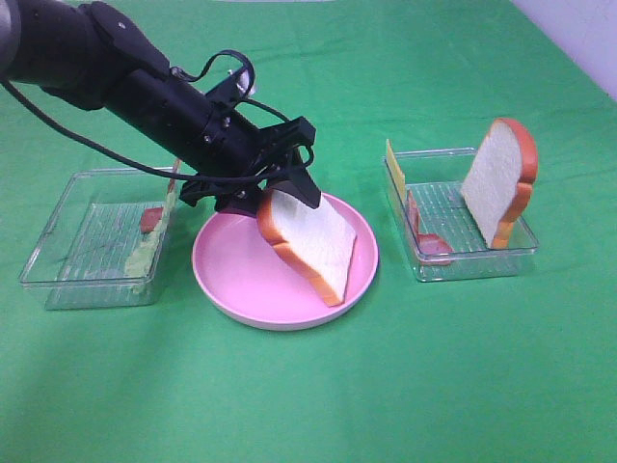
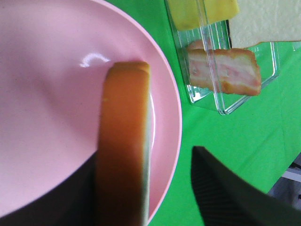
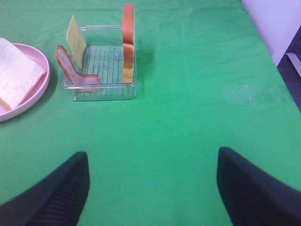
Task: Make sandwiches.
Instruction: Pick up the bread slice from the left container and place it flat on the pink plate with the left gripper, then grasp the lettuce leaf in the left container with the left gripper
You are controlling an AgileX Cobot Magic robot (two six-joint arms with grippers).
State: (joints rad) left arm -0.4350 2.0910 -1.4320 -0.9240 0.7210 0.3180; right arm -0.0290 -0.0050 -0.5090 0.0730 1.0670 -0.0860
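Green-clothed table with three things on it.
A round pink plate sits in the middle, between two clear plastic trays, one left and one right.

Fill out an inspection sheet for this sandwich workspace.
Surface: green cloth.
Job's things: bread slice tilted on pink plate; second bread slice upright in right tray with cheese and bacon strip; lettuce and bacon piece in left tray.
Clutter: nothing seen.
Grippers: left gripper at the tilted slice's top, jaws apart; right gripper open over bare cloth.
Cables: black cable looping along left arm.
Surroundings: pale surface beyond the cloth's far right corner.
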